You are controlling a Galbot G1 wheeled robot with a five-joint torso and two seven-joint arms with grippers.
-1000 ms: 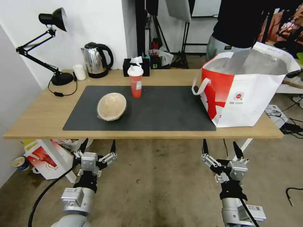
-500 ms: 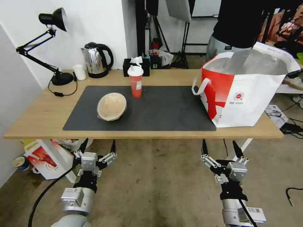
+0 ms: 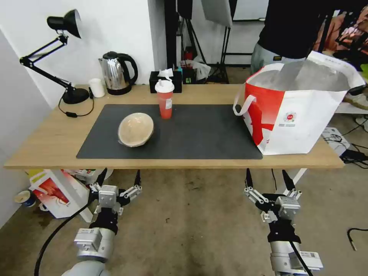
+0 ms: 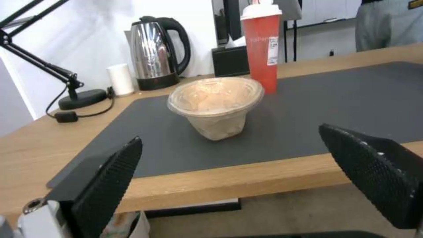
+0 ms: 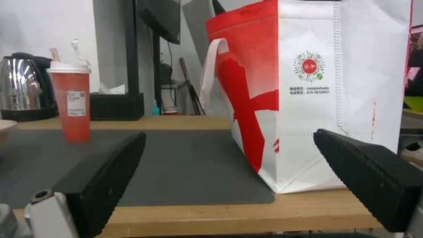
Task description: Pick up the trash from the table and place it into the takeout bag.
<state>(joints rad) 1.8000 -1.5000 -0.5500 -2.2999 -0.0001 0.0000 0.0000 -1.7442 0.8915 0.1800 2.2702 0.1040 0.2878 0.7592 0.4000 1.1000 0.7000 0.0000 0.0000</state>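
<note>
On the dark grey mat of the table (image 3: 46, 142) sits a beige round bowl (image 3: 135, 129) (image 4: 215, 104) under a clear lid, tipped slightly. Just behind it stands the tall red drink cup (image 3: 165, 99) (image 4: 261, 46) (image 5: 70, 102) with a white lid. The takeout bag (image 3: 303, 111) (image 5: 326, 99), white with red panels and foil lining, stands open at the table's right end. My left gripper (image 3: 119, 179) is held open in front of the table's front edge, in front of the bowl. Also open, my right gripper (image 3: 267, 178) is held in front of the edge near the bag.
At the back of the table stand a black desk lamp (image 3: 65, 57), a small white cup (image 3: 96, 87), a steel kettle (image 3: 117, 73) and a black tissue box (image 3: 165, 80). A red-and-white box (image 3: 53, 193) lies on the floor under the left end.
</note>
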